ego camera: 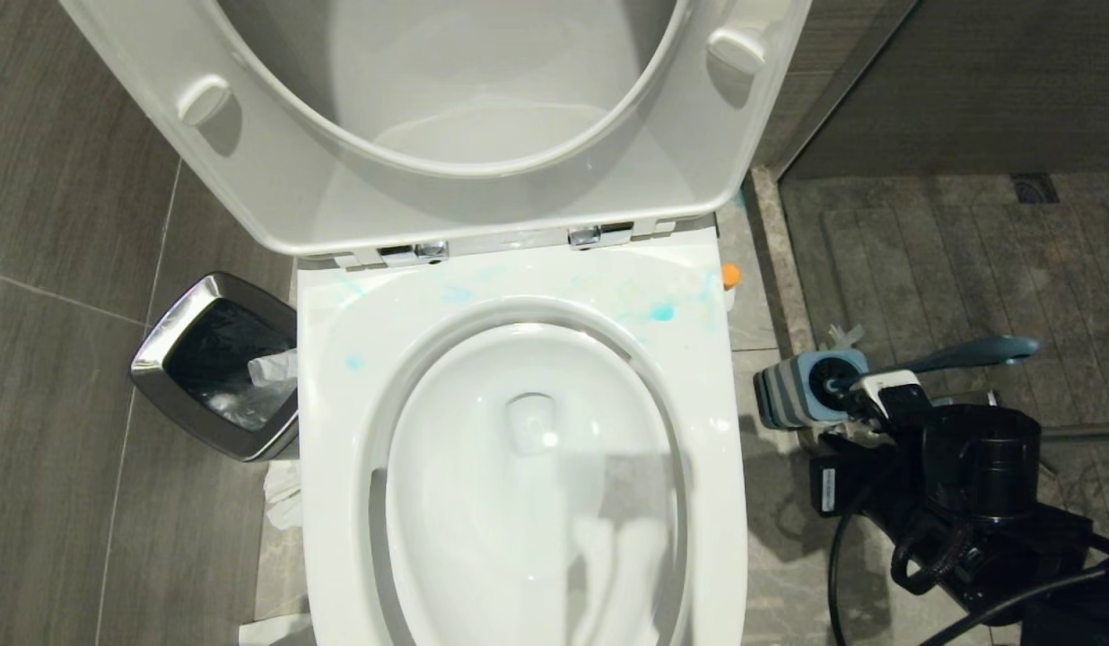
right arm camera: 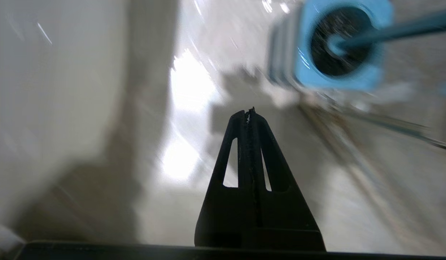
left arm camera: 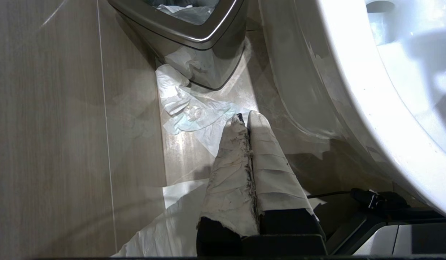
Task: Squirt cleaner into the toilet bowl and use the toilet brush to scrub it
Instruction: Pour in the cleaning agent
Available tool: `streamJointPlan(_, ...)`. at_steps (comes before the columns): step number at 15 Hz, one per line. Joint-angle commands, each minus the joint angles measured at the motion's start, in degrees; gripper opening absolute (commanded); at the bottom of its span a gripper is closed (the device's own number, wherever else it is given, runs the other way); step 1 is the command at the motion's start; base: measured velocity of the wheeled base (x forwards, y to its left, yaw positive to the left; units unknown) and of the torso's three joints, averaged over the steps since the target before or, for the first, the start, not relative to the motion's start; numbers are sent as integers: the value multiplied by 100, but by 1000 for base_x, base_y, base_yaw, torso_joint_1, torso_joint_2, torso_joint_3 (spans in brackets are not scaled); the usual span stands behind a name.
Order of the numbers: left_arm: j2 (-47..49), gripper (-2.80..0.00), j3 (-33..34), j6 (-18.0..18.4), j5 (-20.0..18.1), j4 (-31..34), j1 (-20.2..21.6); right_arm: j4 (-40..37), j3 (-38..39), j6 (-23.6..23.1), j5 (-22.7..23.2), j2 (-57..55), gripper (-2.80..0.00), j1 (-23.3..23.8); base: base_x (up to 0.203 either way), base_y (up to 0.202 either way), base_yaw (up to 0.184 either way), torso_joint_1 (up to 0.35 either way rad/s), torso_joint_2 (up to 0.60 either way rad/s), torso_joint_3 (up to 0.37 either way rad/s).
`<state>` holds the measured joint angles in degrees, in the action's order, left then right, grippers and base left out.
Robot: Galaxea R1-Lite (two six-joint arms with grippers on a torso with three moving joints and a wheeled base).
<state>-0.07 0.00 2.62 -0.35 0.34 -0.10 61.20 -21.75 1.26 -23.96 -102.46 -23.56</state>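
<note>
The white toilet bowl point(ego camera: 339, 404) fills the middle of the head view, with its seat and lid point(ego camera: 249, 179) raised. Pale blue cleaner smears point(ego camera: 662, 311) mark the back of the rim. To the right of the bowl, the toilet brush point(ego camera: 967, 353) stands in its blue-grey holder point(ego camera: 801, 388) on the floor. My right arm point(ego camera: 967, 475) reaches in just below the holder. My right gripper point(right arm camera: 249, 112) is shut and empty, a short way from the holder point(right arm camera: 302, 43) and the brush handle point(right arm camera: 389, 30). My left gripper point(left arm camera: 244, 117), wrapped in white tape, is shut and empty. It hangs low beside the bowl's outer wall point(left arm camera: 353, 90).
A chrome-rimmed bin point(ego camera: 173, 359) with a dark liner stands left of the bowl. Crumpled tissue point(left arm camera: 187, 104) lies on the floor beside it. An orange cap point(ego camera: 730, 274) shows behind the bowl's right corner. A stone threshold point(ego camera: 774, 260) borders the shower floor on the right. Black cables point(ego camera: 842, 556) trail from my right arm.
</note>
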Motion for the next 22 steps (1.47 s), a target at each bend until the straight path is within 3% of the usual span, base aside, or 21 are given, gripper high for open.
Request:
streamJointPlan(1,7,-280,0,-8,0,1,1,1474,298,346,149,-758,-280,3,0,0,0,0,0,0)
streamJointPlan(6,7,-280,0,1,0,1,1,2544,1259,342,366,-1147,-280,-8,0,0,0,0,0,0)
streamJointPlan(10,7,-280,0,1,0,1,1,2646,1773,349,219,-1099,-280,-16,0,0,0,0,0,0)
streamJointPlan(14,7,-280,0,1,0,1,1,2646,1671,357,183,-1380,-280,36,0,0,0,0,0,0)
streamJointPlan(15,7,-280,0,-4,0,-4,1,2646,1534,350,175,-1431,-216,43,0,0,0,0,0,0)
streamJointPlan(16,7,-280,0,1,0,1,1,2646,1436,330,172,-1464,0,53,0,0,0,0,0,0)
streamJointPlan(22,7,-280,0,-8,0,1,1,2646,635,222,153,-2063,0,243,0,0,0,0,0,0)
